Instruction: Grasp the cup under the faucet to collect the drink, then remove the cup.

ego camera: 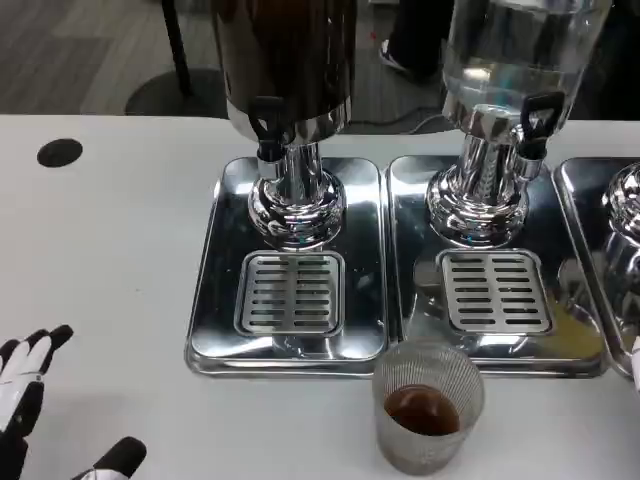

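A ribbed clear cup [429, 407] with brown drink in its bottom stands on the white table just in front of the two steel drip trays, below the seam between them. The dark drink dispenser [287, 60] has a black faucet [267, 125] above the left tray's grate [290, 292]. My left hand [30, 400] lies at the lower left corner with its fingers spread, holding nothing, far from the cup. A sliver of white [635, 355] at the right edge may be my right hand; its state is unreadable.
A clear-liquid dispenser [515, 50] with a black faucet [535, 120] stands over the right tray [570, 345]. A third tray and chrome base [625, 215] show at the far right. A black round hole [60, 152] marks the table's left rear.
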Controlling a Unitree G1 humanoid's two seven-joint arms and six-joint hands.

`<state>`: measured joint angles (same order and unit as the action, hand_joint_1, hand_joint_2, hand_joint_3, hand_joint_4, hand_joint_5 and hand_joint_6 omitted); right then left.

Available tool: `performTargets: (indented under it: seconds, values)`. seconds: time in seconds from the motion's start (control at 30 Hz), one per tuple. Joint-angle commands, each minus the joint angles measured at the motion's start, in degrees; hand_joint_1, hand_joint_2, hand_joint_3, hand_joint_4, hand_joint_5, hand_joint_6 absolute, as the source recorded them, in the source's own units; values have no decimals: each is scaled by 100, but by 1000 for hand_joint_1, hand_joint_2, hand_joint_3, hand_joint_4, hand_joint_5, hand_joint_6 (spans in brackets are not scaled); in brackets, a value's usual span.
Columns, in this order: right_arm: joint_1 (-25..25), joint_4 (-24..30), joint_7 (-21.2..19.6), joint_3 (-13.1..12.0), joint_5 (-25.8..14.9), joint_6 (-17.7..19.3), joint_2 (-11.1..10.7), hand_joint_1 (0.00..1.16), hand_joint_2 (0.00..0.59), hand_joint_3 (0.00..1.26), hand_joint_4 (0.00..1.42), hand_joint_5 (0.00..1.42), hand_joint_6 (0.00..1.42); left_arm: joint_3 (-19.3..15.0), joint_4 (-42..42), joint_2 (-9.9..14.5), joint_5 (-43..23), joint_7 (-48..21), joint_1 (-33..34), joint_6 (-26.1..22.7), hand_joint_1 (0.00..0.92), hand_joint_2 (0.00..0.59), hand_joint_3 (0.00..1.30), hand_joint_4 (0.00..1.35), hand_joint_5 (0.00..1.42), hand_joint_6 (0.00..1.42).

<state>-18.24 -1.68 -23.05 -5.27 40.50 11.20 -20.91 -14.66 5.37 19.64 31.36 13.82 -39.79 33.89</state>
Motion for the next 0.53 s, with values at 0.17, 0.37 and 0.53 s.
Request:
performTargets:
  seconds: [0.17,0.37,0.53]
  values:
    - [-81,150,-64,-49,-117,-5,-42,542,586,365,219,122,0,1,51,-9,0,69,16,58,0,113,94,0,0,0]
    - [-123,166,-103,-59,-172,16,-33,544,586,365,220,128,0,-17,84,-24,-13,86,3,69,0,113,94,0,0,0]
    - [-132,231,-116,-55,-172,2,-24,546,586,365,223,131,0,-37,77,-26,-32,109,13,90,0,113,94,0,0,0]
